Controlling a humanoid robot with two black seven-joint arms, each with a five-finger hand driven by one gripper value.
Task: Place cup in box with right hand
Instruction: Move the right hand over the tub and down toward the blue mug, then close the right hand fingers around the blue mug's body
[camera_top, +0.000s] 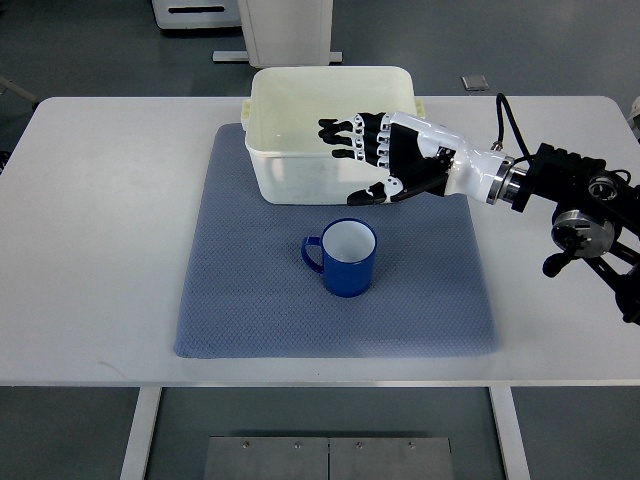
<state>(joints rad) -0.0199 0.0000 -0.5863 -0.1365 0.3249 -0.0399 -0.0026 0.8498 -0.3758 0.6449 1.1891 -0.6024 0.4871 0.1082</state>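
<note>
Cup (342, 258) upright on mat (240, 300), just in front of box (300, 130), ungrasped. Right hand (385, 158) spread, empty, over box edge. Lower beside cup, wrap body opposite handle, lift straight.

A lab-like workspace: plain white table (100, 250), grey floor (90, 50), white equipment base (290, 30) behind
</note>
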